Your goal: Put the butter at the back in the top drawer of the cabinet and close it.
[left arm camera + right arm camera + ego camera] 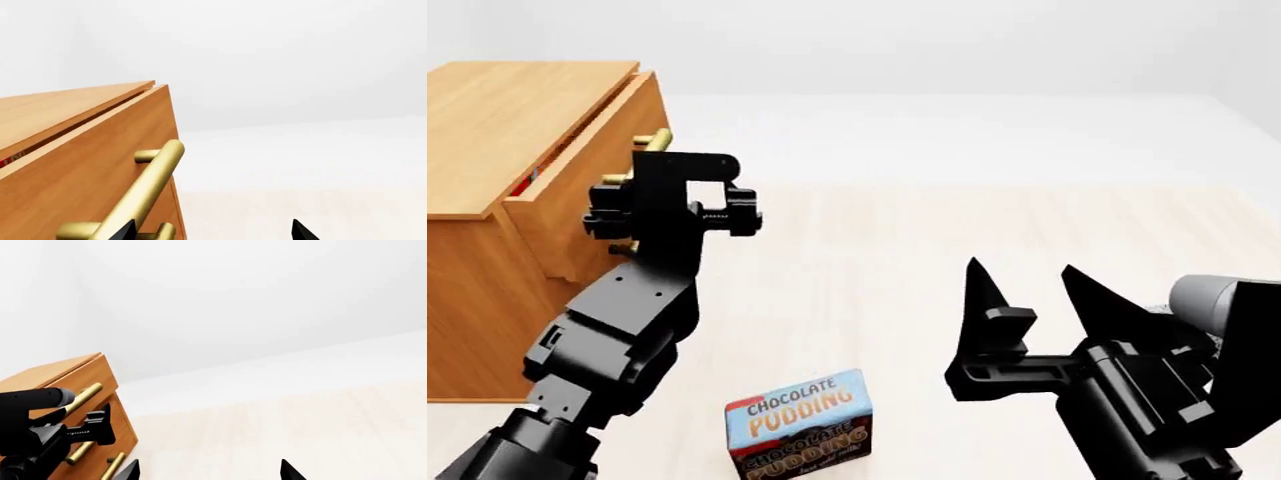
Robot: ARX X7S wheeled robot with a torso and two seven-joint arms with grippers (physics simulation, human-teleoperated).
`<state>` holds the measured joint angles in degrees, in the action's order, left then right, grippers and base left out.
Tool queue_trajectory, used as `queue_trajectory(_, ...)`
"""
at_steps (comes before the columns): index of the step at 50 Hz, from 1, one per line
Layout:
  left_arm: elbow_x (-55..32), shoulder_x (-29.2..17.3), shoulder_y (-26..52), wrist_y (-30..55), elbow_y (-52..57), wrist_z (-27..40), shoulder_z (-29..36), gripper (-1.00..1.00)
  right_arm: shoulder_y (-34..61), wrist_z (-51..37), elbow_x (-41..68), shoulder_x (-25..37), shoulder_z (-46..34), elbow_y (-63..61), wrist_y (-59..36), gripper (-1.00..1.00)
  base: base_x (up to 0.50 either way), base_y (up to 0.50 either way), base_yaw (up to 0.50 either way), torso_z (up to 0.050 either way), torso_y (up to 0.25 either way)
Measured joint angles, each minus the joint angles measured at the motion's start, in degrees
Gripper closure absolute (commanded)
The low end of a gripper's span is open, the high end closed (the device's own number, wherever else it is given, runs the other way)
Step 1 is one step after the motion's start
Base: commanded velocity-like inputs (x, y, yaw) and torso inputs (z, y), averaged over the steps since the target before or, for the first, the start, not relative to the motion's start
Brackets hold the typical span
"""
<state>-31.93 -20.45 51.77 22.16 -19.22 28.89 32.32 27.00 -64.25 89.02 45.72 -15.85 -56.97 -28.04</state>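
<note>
The honey-brown cabinet [507,110] stands at the left. Its top drawer [581,200] is out by a narrow gap. In that gap a red sliver of the butter [527,185] shows; it also shows in the left wrist view [8,161]. My left gripper [621,215] is right at the drawer front by the brass handle [150,185]. In the left wrist view the left gripper [213,232] is open, with one fingertip [127,230] in front of the handle and nothing held. My right gripper [1034,290] is open and empty over the floor to the right.
A blue-and-brown chocolate pudding box [798,425] lies on the pale floor in front of me, between the arms. The right wrist view shows the cabinet [87,375] with the lower drawers' brass handles [113,466] and my left arm [40,430] in front of it.
</note>
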Motion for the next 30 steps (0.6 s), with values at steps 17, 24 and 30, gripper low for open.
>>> queue_trajectory(17,-0.16,-2.54,-0.27,-1.87,-2.25,-0.93,-1.58,-1.00,0.28,-0.14,-0.52,-0.56,-0.72,0.35,-0.34,-1.00,0.00,0.00,0.00,0.000,0.000)
queue_trajectory(24,-0.58,-3.03,-0.49,-2.41,-2.21,-1.65,-1.85,-1.00,0.53,-0.33,-0.59,-0.78,-1.05,0.42,-0.51,-1.00,0.00,0.00,0.00,0.000,0.000)
queue_trajectory(30,-1.34,-3.48,-0.66,-2.78,-1.97,-2.07,-1.97,-1.00,0.64,-0.42,-0.67,-0.90,-1.26,0.45,-0.59,-1.00,0.00,0.00,0.00,0.000,0.000)
